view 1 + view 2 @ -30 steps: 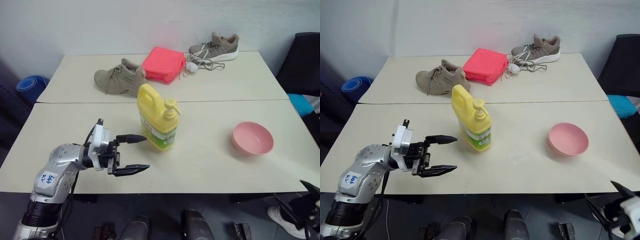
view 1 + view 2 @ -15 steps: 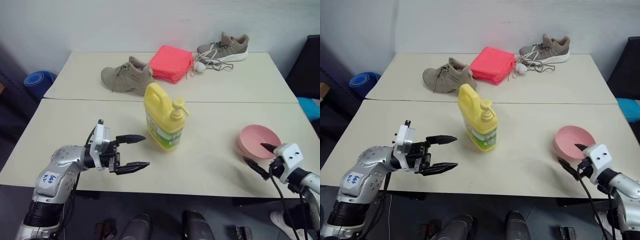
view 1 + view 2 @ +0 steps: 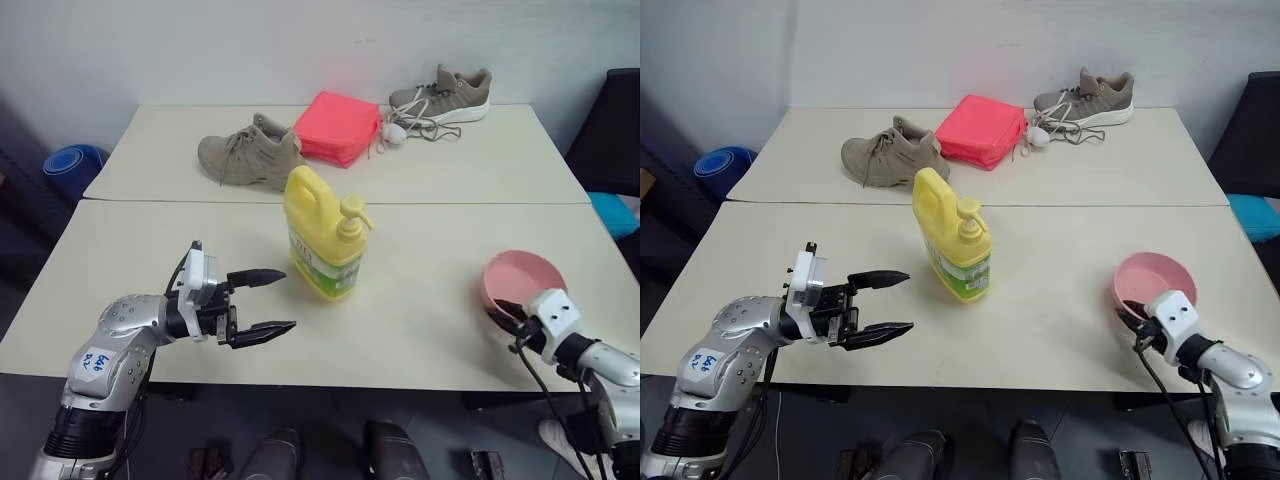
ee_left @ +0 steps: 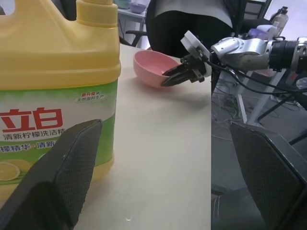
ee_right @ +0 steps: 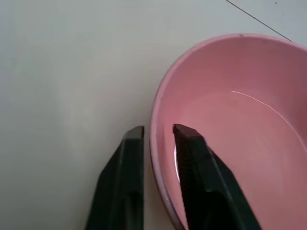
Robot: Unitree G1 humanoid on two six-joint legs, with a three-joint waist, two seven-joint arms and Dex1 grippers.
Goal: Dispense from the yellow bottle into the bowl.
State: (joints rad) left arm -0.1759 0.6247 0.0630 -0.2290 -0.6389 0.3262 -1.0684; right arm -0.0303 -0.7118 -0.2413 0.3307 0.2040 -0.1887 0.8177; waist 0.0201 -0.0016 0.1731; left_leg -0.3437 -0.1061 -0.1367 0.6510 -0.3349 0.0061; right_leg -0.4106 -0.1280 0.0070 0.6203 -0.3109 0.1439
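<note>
Pink plastic, the bowl sits near the right end of the front table, well apart from the yellow bottle, which stands upright near the middle with its pump nozzle turned toward the bowl's side. That gap is what the coming move turns on: bowl and bottle must be brought together before anything can be pumped, and each arm is beside a different one of them.

At the bowl's near rim the right gripper is still closing on the wall, one finger inside and one outside (the bowl looks slightly tipped toward it). From there the bottle lies to the gripper's left, across bare tabletop, so a slide or carry in that direction seems the natural next step.

On the bottle's other side the left gripper hangs well above the table with its fingers spread wide, pointing level at the bottle's body, near it but not touching. It holds nothing.

Farther back, two shoes and a stack of red cloths lie on the rear table, clear of the work.
</note>
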